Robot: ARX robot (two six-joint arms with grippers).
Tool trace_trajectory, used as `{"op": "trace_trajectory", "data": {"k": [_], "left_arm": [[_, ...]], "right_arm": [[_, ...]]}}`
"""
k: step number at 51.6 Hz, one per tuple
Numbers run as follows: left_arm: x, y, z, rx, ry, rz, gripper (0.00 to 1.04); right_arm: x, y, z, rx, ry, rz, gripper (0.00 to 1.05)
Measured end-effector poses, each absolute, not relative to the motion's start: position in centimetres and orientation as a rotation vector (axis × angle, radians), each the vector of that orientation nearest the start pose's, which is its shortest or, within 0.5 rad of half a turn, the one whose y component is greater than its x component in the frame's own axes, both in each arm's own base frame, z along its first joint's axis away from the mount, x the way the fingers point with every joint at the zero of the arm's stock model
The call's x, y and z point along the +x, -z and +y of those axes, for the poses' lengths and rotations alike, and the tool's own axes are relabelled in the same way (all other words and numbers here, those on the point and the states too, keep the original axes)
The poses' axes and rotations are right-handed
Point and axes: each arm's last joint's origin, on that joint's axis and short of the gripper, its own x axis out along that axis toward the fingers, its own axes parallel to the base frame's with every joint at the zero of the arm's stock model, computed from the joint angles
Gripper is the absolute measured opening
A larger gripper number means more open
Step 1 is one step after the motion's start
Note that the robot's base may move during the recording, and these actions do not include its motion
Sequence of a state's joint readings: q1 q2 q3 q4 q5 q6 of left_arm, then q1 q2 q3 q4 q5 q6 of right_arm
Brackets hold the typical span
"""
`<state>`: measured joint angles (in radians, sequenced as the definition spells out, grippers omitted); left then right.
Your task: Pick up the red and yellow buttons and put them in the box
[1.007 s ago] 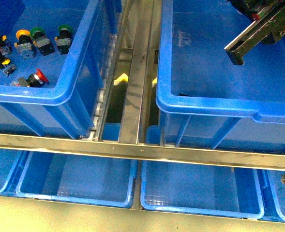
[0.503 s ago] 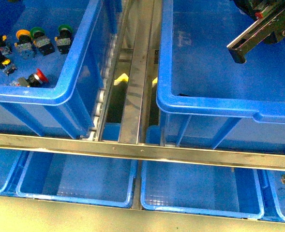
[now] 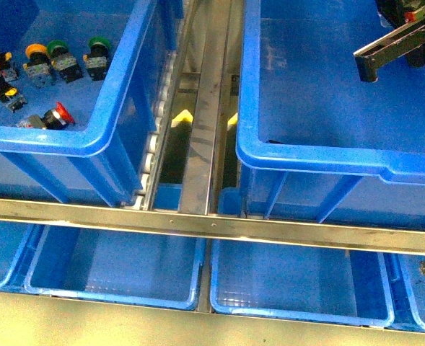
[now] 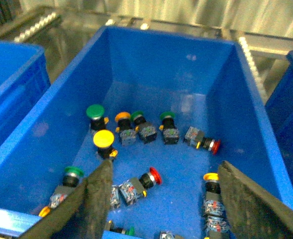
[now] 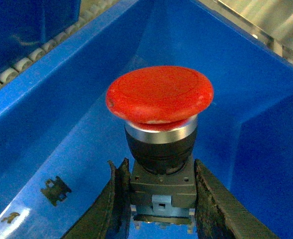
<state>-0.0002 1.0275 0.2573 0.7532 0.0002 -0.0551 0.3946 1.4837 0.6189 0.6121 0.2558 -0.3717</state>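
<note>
Deep bright-blue plastic crate (image 3: 306, 155) waits below; my right gripper (image 5: 163, 199) clamps the red mushroom-cap pushbutton (image 5: 158, 97), so I should lower before releasing.

Left hand (image 4: 168, 206): fingers (image 4: 94, 199) spread wide, nothing between them; out of the front view.
Right hand (image 5: 161, 196): closed on the grey base of a red button (image 5: 158, 94).
Right arm (image 3: 410, 32): reaches in at the front view's upper right, fingers angled down-left.

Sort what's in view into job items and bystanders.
Job: red button in right pincer; yellow button; loose red button; box.
Bystanders: green buttons; lower trays; rail.
</note>
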Motion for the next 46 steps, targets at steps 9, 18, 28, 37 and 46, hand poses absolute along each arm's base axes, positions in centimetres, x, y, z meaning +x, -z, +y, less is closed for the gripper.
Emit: {"op": "trace_trajectory", "data": {"k": [9,18,28,37,46], "left_arm": [[18.2,-19.3,0.0,-0.022,0.000,0.003,0.30],[16.5,-18.4,0.0,-0.015,-0.008,0.009,0.03],[14.8,-17.8,0.0,-0.012,-0.005,0.005,0.03],[14.0,-17.0,0.0,-0.011,-0.002,-0.001,0.03],[13.4,-17.0,0.0,-0.010,-0.001,-0.010,0.03]], "right_arm": [[27.0,-19.1,10.8,-0.392,-0.167,0.224,0.26],[26.4,-19.4,11.0,-0.353,-0.158,0.213,0.26],[25.1,-19.4,10.4,-0.317,-0.106,0.222,0.26],[24.5,-19.2,10.2,-0.302,-0.101,0.231,0.26],[24.4,-19.2,10.1,-0.300,-0.087,0.230,0.26]]}}
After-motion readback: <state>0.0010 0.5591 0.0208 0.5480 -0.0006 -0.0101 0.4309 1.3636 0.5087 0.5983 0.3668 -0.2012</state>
